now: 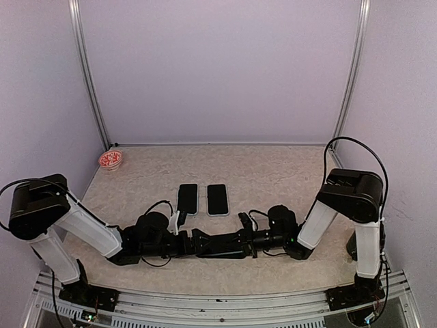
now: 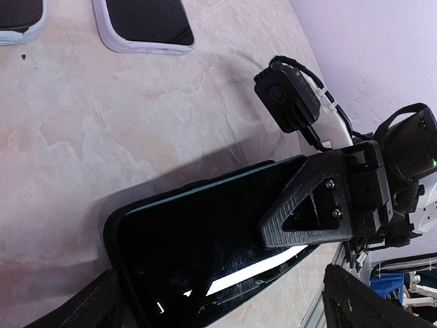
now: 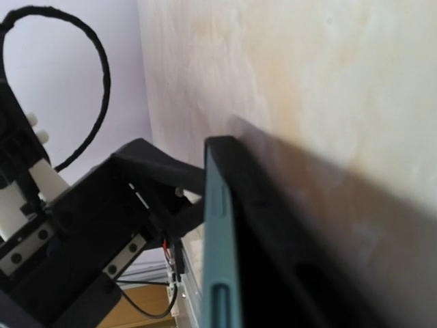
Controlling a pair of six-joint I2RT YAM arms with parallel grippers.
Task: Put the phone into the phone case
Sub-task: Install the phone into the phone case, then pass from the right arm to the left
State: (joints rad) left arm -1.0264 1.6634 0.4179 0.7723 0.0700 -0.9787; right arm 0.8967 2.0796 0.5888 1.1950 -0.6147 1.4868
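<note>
A dark phone [image 2: 198,246] with a teal edge [image 3: 222,273] is held low over the table's near edge [image 1: 222,246]. A black shell that looks like the phone case wraps its end [image 2: 116,232]. My right gripper [image 1: 244,240] is shut on the phone's right end, one finger [image 2: 307,205] lying across the screen. My left gripper [image 1: 203,244] stands wide open. Its fingertips [image 2: 102,304] straddle the phone's width without touching it. In the right wrist view the phone's edge fills the middle and hides my own fingers.
Two flat dark slabs with white rims [image 1: 188,199] [image 1: 217,199] lie side by side just beyond the grippers. A small red-and-white dish [image 1: 110,159] sits at the far left corner. Metal posts and purple walls bound the table.
</note>
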